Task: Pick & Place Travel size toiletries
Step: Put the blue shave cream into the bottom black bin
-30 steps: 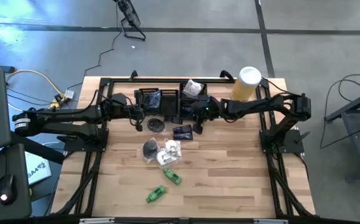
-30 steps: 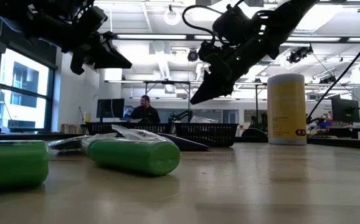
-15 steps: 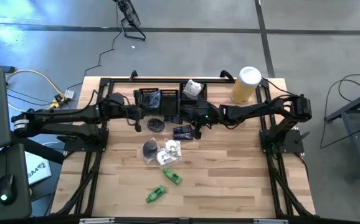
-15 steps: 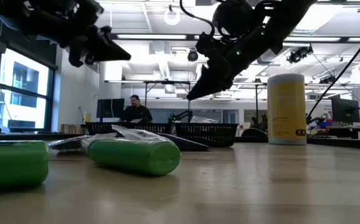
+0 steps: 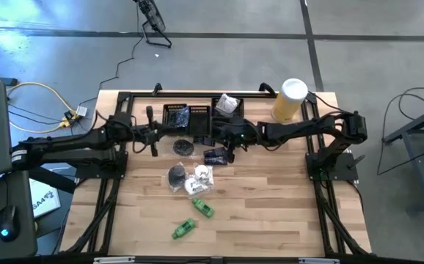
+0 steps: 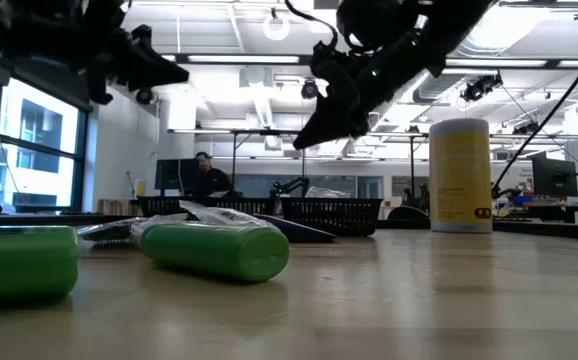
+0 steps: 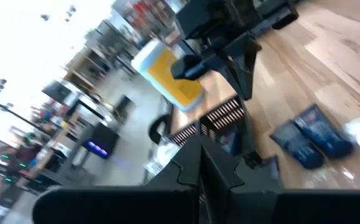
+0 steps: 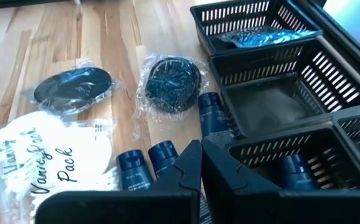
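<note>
Right end effector (image 5: 232, 144), fingers pinched shut and empty, hangs right over the navy packets (image 5: 216, 155) beside the trays (image 5: 197, 117), nearer than the left.

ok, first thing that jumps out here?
Both arms reach over the back of the table, left end effector and right end effector shut and empty, by the black baskets. The yellow canister stands tall at the back right. In front, toiletries lie loose: navy tubes, a white sachet, two green tubes.
</note>
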`<state>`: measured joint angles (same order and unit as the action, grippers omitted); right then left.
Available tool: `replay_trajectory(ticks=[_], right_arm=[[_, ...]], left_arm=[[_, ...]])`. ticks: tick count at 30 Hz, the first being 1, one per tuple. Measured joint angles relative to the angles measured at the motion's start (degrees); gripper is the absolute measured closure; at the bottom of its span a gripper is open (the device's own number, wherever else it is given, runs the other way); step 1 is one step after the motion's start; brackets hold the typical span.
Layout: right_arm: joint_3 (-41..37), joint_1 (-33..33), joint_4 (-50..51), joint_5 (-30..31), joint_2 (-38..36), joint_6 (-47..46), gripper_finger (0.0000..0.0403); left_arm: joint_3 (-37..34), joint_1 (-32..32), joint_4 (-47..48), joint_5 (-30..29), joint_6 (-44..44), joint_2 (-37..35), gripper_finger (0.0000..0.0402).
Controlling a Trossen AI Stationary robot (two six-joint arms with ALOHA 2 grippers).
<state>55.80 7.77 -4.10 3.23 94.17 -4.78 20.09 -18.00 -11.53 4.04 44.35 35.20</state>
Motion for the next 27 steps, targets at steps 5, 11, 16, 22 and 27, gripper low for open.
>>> replay_trajectory(ticks=[5, 11, 16, 22, 27], right_arm=[[2.4, 0.0, 2.4, -0.8, 0.0, 0.6, 0.0401], [2.8, -0.4, 4.7, 0.3, 0.0, 0.5, 0.0401], [2.8, -0.7, 5.5, -0.6, 0.0, 0.5, 0.0401], [3.2, -2.1, 4.7, 0.2, 0.7, 2.6, 0.0399], [13.0, -3.3, 10.4, 0.8, 1.6, 5.4, 0.04]], left_arm=[[-6.4, 0.0, -7.7, 0.1, -3.1, -3.2, 0.0402], [-6.7, 0.0, -1.7, 0.1, -4.5, -7.3, 0.0402], [-6.7, 0.0, -0.5, 0.0, -2.8, -10.3, 0.0402], [-6.7, 0.0, -0.3, 0.0, -3.1, -10.8, 0.0402], [-6.7, 0.0, -0.6, 0.0, -4.1, -10.8, 0.0402]])
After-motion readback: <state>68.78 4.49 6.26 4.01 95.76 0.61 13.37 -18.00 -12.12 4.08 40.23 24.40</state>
